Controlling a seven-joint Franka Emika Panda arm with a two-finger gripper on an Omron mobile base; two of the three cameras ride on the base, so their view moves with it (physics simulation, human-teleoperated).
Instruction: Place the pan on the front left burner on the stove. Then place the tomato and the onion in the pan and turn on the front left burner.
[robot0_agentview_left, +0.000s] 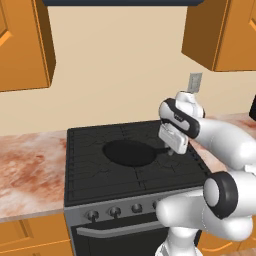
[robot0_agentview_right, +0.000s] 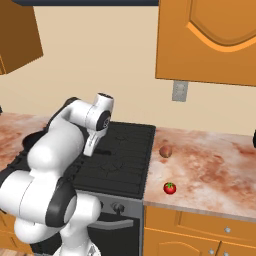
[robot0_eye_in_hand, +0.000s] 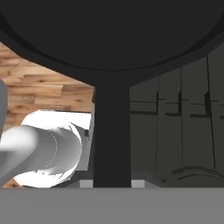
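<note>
The black pan (robot0_agentview_left: 128, 152) hangs over the middle of the stove (robot0_agentview_left: 80, 192), its long handle (robot0_eye_in_hand: 112, 135) pointing right. My gripper (robot0_agentview_left: 170, 151) is shut on that handle, which in the hand view runs down between my fingertips (robot0_eye_in_hand: 86, 184) with the round pan body (robot0_eye_in_hand: 109, 30) beyond. The front left burner (robot0_agentview_left: 92, 175) lies bare, nearer the stove's front edge and left of the pan. On the counter right of the stove sit the brownish onion (robot0_agentview_right: 165, 151) and, nearer the front edge, the red tomato (robot0_agentview_right: 170, 188).
Round dark knobs (robot0_agentview_left: 114, 211) line the stove's grey front panel above the oven door handle (robot0_agentview_left: 115, 229). Marbled counter runs left (robot0_agentview_left: 30, 170) and right (robot0_agentview_right: 210, 170) of the stove. Orange wall cabinets (robot0_agentview_right: 210, 40) hang above. The wooden floor (robot0_eye_in_hand: 43, 87) shows below the pan.
</note>
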